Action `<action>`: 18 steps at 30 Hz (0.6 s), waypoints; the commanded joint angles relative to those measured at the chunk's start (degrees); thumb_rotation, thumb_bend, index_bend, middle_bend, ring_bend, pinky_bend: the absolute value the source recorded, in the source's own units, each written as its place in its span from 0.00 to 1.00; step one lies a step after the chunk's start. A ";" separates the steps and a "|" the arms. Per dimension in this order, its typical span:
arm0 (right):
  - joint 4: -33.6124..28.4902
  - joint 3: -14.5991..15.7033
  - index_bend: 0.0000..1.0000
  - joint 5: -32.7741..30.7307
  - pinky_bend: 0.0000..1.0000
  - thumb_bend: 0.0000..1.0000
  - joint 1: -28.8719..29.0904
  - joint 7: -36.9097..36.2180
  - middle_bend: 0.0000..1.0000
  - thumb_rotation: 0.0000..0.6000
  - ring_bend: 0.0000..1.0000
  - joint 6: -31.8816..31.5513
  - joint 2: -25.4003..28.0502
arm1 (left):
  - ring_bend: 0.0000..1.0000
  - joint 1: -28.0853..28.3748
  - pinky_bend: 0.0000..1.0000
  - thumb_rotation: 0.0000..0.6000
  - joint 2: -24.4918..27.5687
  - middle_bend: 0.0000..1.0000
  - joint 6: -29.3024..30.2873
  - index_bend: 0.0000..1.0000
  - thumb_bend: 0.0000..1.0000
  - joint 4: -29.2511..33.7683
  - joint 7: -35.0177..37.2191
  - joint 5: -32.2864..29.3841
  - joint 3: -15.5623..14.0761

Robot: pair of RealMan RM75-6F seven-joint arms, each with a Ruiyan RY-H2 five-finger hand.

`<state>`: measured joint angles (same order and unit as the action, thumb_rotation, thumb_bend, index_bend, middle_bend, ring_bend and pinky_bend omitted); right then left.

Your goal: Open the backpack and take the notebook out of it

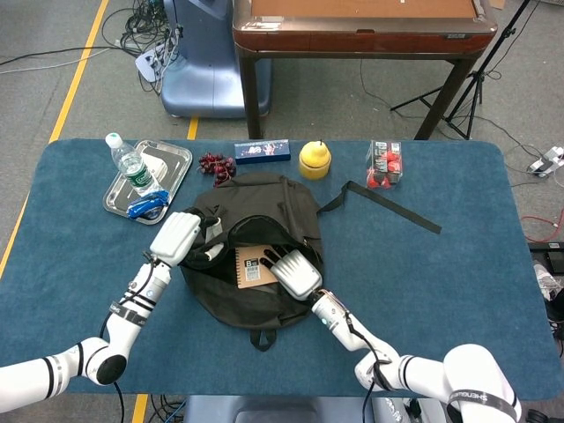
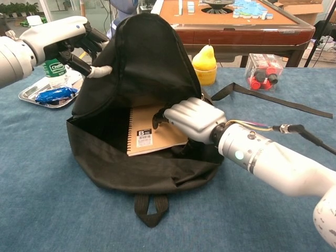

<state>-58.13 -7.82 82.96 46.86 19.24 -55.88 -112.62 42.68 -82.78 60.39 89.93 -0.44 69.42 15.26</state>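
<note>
The black backpack (image 1: 264,198) lies open on the blue table, its mouth facing me. My left hand (image 1: 178,236) grips the upper flap at its left edge and holds it raised; the chest view shows that hand (image 2: 60,34) pinching the fabric of the backpack (image 2: 152,58). Inside the opening sits a brown spiral notebook (image 1: 249,267) with a white label. My right hand (image 1: 293,271) reaches into the bag and holds the notebook's right edge. In the chest view the notebook (image 2: 147,137) tilts upward under the right hand (image 2: 194,118), one fingertip of which shows on the notebook's front near the label.
A metal tray (image 1: 172,159) with a water bottle (image 1: 129,165) and a blue packet (image 1: 147,204) lies far left. Grapes (image 1: 216,166), a blue box (image 1: 262,151), a yellow pear (image 1: 315,159) and a clear box of red pieces (image 1: 383,165) line the far edge. The strap (image 1: 388,204) trails right.
</note>
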 commanded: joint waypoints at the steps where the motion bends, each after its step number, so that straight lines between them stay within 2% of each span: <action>1: 0.24 0.05 0.31 0.30 0.21 0.35 0.17 0.08 0.25 1.00 0.14 -0.21 -0.30 | 0.55 0.00 0.31 1.00 0.01 0.71 0.01 0.73 0.46 0.04 -0.06 -0.04 0.02; 11: 2.54 0.25 0.50 2.27 0.26 0.44 0.33 -2.71 0.34 1.00 0.22 -2.64 -1.02 | 0.55 0.03 0.31 1.00 0.05 0.71 0.03 0.73 0.46 -0.06 0.15 0.04 0.15; 18: 4.65 0.38 0.64 3.96 0.32 0.46 0.62 -4.83 0.42 1.00 0.30 -4.77 -1.94 | 0.55 0.05 0.31 1.00 0.21 0.70 0.06 0.73 0.46 -0.23 0.12 -0.08 0.32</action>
<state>-53.90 -7.45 86.58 47.45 14.75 -60.15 -114.33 42.73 -82.59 60.46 89.72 -0.30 69.36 15.57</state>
